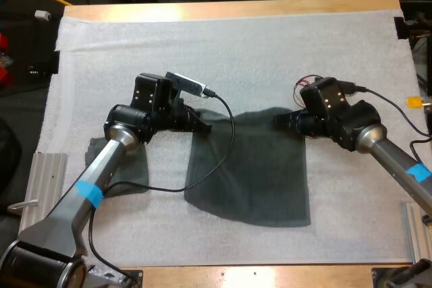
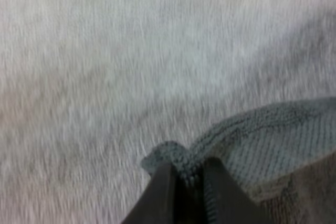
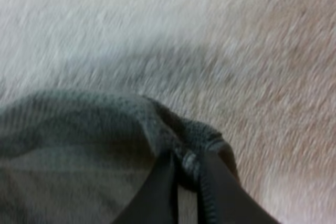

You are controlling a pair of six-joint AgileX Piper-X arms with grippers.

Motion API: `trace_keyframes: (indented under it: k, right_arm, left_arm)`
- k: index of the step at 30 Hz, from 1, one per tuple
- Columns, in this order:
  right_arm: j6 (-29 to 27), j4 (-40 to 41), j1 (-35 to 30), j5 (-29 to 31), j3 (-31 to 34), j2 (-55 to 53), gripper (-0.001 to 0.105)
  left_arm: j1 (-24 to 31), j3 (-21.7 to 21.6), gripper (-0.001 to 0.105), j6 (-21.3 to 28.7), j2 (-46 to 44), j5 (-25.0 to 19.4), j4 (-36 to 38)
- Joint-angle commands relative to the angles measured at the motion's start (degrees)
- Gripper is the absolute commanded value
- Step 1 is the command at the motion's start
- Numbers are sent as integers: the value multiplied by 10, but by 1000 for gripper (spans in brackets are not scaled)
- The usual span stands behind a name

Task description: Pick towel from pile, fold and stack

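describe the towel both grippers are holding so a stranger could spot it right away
On the white mat, look at the middle, between the two arms. The spread towel is held up by its far edge as a dark grey-green sheet. Unlike the other towel, half hidden under the left arm, its far corners are pinched by the left gripper and right gripper.

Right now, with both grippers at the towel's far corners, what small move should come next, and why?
Probably carry both corners together toward the mat's far side and lower them onto the mat. The left gripper and right gripper each pinch a far corner of the towel, which is held up by its far edge, spread and unfolded.
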Motion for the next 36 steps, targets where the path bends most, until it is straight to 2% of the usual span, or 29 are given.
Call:
trace_keyframes:
  k: [1,7,14,15,18,20,22,23,25,29,33,36]
  right_arm:
    - [3,-25,-7,9,-1,0,0]
    - [41,-71,-17,12,-1,18,0]
    - [58,-77,-17,3,-1,38,2]
    - [62,-80,-17,3,-1,40,6]
    - [73,-104,-17,0,-1,49,34]
    - [84,-135,-17,-1,-1,50,61]
    - [64,-167,-17,-1,-1,48,76]
    - [49,-177,-17,1,-1,46,77]
    - [23,-183,-17,4,-1,36,77]
    - [-10,-171,-17,14,-1,3,77]
    - [-16,-130,-17,13,-1,-46,77]
    - [-39,-87,-15,-16,-1,-90,77]
  left_arm:
    - [0,-1,0,-6,1,5,-33]
    - [0,-1,0,-5,22,4,-82]
    - [0,-1,1,-9,50,4,-104]
    - [0,-1,3,-10,53,4,-105]
    - [0,-1,20,-10,60,4,-113]
    - [0,-1,39,-10,61,4,-129]
    - [0,-8,62,-10,61,4,-139]
    - [0,-15,70,-10,61,4,-140]
    - [0,-34,71,-15,57,4,-118]
    - [0,-70,62,-19,38,4,-49]
    - [0,-78,62,-19,-3,4,9]
    - [0,-78,62,-19,-45,4,56]
